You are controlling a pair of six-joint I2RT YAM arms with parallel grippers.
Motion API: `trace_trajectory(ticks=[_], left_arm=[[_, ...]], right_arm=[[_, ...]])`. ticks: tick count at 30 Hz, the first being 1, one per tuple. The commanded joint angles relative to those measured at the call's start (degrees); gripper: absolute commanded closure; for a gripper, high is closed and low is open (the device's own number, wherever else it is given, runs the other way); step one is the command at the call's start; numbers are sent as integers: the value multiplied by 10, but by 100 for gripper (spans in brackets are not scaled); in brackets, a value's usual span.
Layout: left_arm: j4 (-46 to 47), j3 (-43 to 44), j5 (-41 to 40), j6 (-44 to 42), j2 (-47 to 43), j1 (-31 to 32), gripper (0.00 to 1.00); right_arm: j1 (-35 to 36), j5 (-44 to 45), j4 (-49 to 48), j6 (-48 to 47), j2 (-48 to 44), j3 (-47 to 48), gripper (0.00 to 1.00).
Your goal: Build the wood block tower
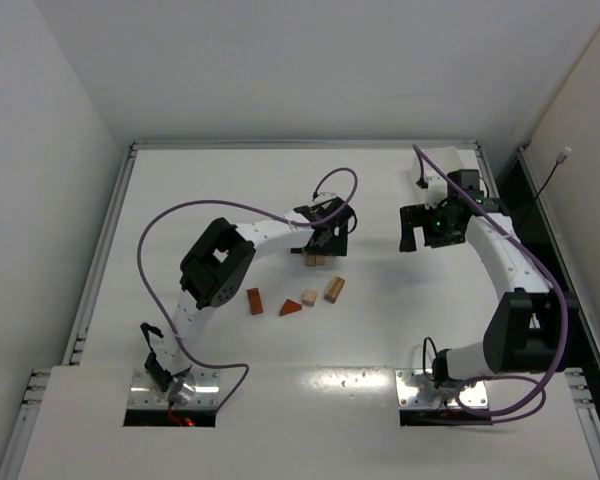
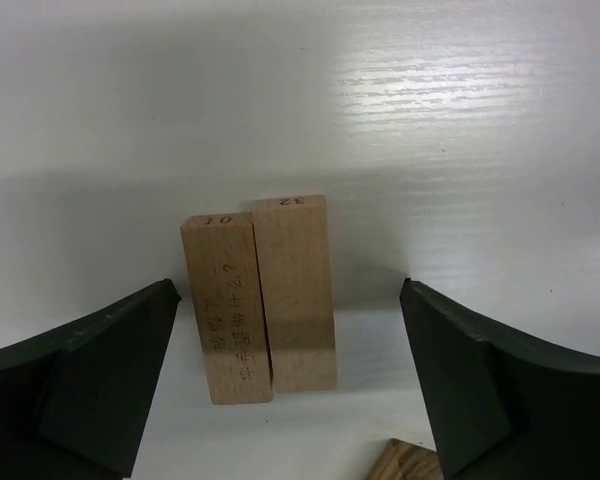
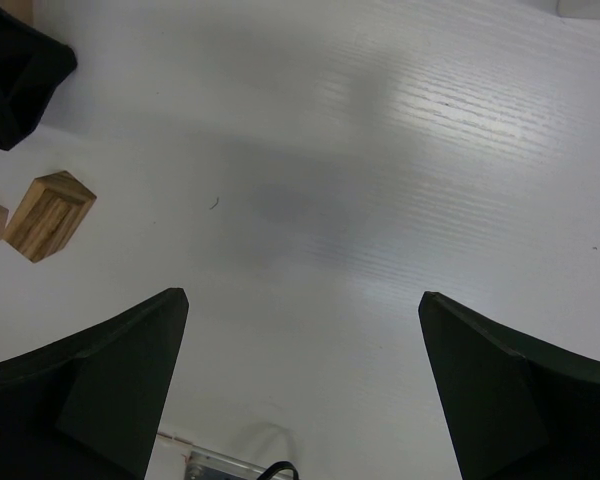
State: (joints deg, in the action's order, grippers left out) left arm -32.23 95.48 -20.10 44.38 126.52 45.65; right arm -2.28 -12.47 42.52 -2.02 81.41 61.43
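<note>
Loose just below centre of the top view, in a row from left to right: reddish-brown brick [image 1: 254,301], reddish-brown wedge [image 1: 291,307], tan cube [image 1: 309,298], tan brick [image 1: 334,289]. Just above them, at centre, left gripper [image 1: 318,248] spread wide around two tan bricks [image 2: 292,290] set side by side and touching on the table [image 2: 460,120], neither finger in contact with them. Right of centre, right gripper [image 3: 302,300] gaping over the table, holding nothing. Upper right, white box [image 1: 435,172].

Left arm [image 1: 217,262] in a forward arch, left fingers [image 2: 100,370] wide apart; right arm [image 1: 500,258] alongside, right fingers [image 3: 110,370] equally wide.
</note>
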Motion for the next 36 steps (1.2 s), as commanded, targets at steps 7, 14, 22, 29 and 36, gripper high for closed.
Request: trace_trajectory(ticks=[7,14,22,29,36], left_arm=[[5,-14,10,-66,-35,1,1],[32,10,-103,-155,-121,12,1],[34,-20,-89,-207,-283,-8,1],[16,-81,160,-123,-369,-217,1],[91,-253,430,-119,-402,-418,1]], right_arm=[[-3,-18,-11,-21,-25,-11,1],[-3,21,-17,-48,-44,-11,1],[63,-24,-4,-181,-121,-58,1],[180,-121,51,-438,-165,-66,9],[287,-132,64,-615,-97,-31,11]])
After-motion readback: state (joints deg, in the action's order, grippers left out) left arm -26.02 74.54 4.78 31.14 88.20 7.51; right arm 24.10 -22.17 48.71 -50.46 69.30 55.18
